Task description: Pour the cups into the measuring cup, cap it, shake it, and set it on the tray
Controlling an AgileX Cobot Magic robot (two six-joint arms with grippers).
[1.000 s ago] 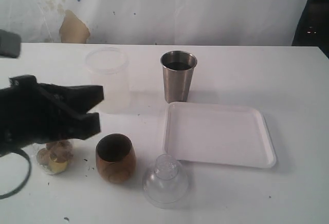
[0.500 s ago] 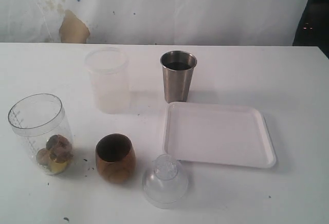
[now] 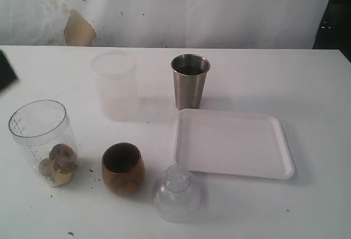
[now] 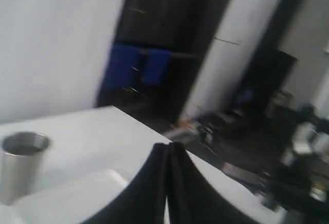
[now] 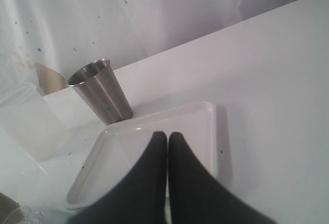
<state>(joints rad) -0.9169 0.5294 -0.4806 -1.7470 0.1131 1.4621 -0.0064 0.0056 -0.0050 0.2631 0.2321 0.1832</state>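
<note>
Pressed together, empty: left pincer (image 4: 167, 147), right pincer (image 5: 167, 135). Next, steel tumbler (image 3: 190, 85): stiff, probably slick; take hold mid-wall, keep upright.

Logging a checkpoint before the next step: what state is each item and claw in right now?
measuring cup: upright, uncapped, a few round pieces at the bottom
dome lid: off, resting on the table
wooden cup: upright, contents unclear
steel tumbler: upright, open
frosted cup: upright
tray: nothing on it
left claw: shut, empty
right claw: shut, empty
</note>
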